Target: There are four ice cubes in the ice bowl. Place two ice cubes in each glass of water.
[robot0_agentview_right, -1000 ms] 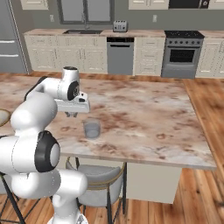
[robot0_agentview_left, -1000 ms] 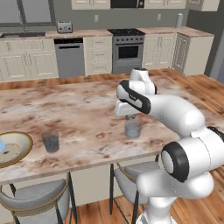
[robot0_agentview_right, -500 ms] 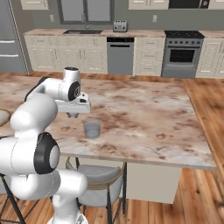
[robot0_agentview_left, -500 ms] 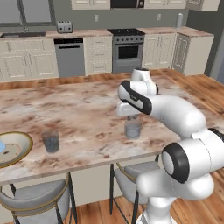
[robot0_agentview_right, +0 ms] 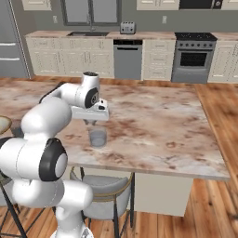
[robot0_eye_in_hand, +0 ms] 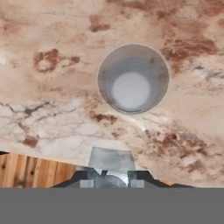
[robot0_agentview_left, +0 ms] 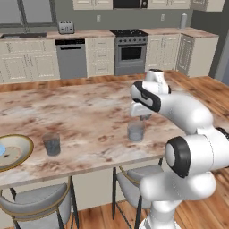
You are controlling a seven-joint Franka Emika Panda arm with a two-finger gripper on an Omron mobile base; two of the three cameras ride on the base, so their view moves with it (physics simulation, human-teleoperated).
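While the bowl (robot0_agentview_left: 13, 152) sits at the counter's (robot0_agentview_left: 85, 116) left edge, one glass (robot0_agentview_left: 51, 144) stands near it; the gripper (robot0_eye_in_hand: 111, 174), pinched narrowly on a pale cube (robot0_eye_in_hand: 111, 162), hangs above the other glass (robot0_eye_in_hand: 133, 78). Ice likely handles light and slippery; flat opposite faces suit gripping.

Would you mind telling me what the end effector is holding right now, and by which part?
The end effector is shut on an ice cube, pinching its two opposite sides between the fingertips, above the counter near the glass.

Cream cabinets (robot0_agentview_left: 27, 67), wooden floor (robot0_agentview_right: 218, 107)
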